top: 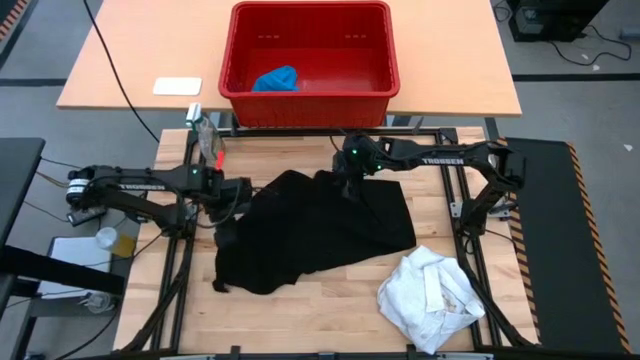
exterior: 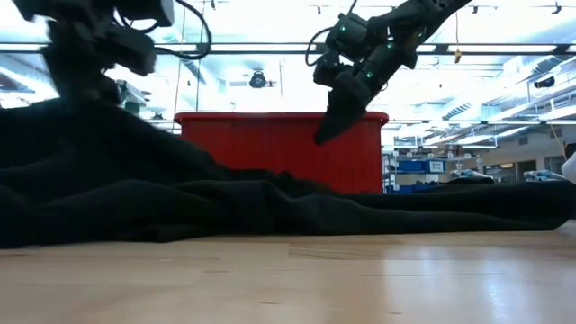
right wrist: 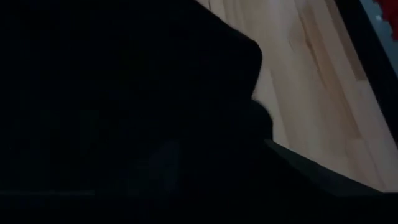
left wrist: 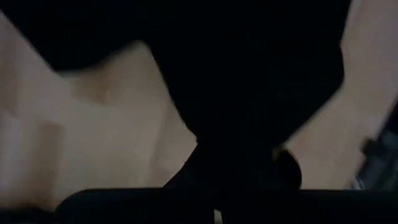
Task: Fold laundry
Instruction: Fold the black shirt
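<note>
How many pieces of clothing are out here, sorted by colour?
Black garment, spread on the table: 1
White garment, crumpled on the table: 1
Blue garment, in the red basket: 1
Total: 3

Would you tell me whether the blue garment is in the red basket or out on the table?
In: the blue garment lies inside the red basket.

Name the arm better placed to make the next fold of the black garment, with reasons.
Probably the left. The left gripper is shut on the black garment at its left edge; the right gripper hangs above the cloth, holding nothing.
</note>
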